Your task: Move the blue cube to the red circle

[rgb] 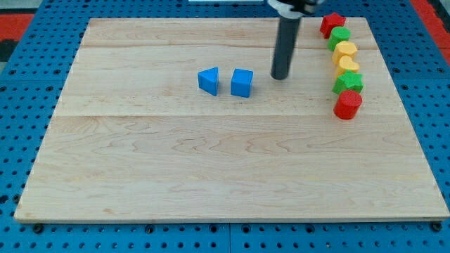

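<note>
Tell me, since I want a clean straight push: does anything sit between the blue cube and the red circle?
Nothing visible does. The blue cube and the red circle have bare board between them. My tip rests just to the view's right of the cube, slightly above that line. The blue triangular block lies on the cube's far side, at the view's left.

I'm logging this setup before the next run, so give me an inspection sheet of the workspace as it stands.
Surface: pale wooden board, lying flat.
Job's things: blue cube near the board's middle; red circle at the bottom end of a column by the view's right edge. They stand well apart.
Clutter: blue triangular block just left of the cube, with a small gap; in the column from the top, red star, green block, two yellow blocks, green star.
Grippers: none; my tip rests right of the cube, not touching it.
Cables: nothing seen.
Surroundings: blue perforated base around the board.
</note>
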Tool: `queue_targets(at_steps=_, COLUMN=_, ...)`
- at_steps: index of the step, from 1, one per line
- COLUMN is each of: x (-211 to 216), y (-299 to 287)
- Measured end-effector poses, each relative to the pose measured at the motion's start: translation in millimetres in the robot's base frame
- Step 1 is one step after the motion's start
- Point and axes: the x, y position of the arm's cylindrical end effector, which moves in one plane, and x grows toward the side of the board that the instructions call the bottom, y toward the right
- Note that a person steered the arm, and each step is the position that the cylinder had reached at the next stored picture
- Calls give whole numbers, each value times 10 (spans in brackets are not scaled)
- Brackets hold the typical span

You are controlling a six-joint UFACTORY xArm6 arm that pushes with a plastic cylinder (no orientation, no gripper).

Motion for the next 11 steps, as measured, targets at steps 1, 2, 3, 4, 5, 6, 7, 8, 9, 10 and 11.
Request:
queue_targets(at_steps=1, x=-223, y=-502)
queue_targets(at_steps=2, x=-213, y=-988)
queue_targets(at_steps=3, x=16, y=-1280)
queue_targets(at_steps=4, x=267, y=-1423)
queue_targets(at_steps=5, x=313, y=-1423)
queue_targets(at_steps=6, x=258, y=-1406)
queue_targets(at_steps=7, x=82, y=-1324)
queue_targets(at_steps=8, x=-1, y=-1152)
queue_targets(at_steps=9, x=83, y=-792)
queue_targets(at_steps=10, x=246, y=-553)
queue_targets(at_steps=11, x=444, y=-394)
